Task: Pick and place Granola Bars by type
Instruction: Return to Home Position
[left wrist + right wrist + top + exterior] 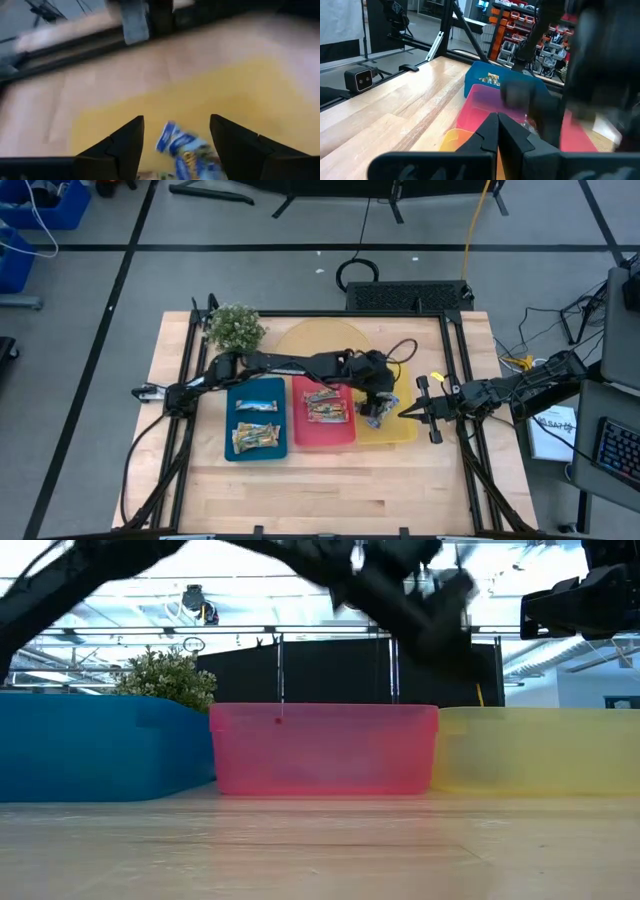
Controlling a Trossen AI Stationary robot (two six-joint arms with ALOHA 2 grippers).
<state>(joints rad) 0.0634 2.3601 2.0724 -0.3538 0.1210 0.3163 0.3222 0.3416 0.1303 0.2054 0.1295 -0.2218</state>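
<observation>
Three trays are sitting side by side in the middle of the high view. The blue tray [275, 390] on the left is holding the tan-and-green bars [255, 438], lying in two loose clusters. The red tray [322, 435] in the centre is holding the red-and-green bars [325, 406] bunched in its upper half. The yellow tray [396, 432] on the right is holding the blue bars [386, 404], partly hidden under the left arm.

That arm is reaching from the left of the frame across the blue and red trays, and the left gripper [376, 412] is hanging over the yellow tray. In the left wrist view its fingers are spread wide with nothing between them, and a blue bar is lying on the yellow floor below.

The right gripper [403, 415] is waiting just at the yellow tray's right edge, pointing left. In its wrist view the fingers are pressed together and empty, and the left arm is blocking much of the view beyond them.

A small potted plant [235, 328] is standing at the table's upper left, and a pale round mat [315, 345] is lying behind the trays. In the low view the three tray walls are filling the middle, so their contents cannot be seen there.
</observation>
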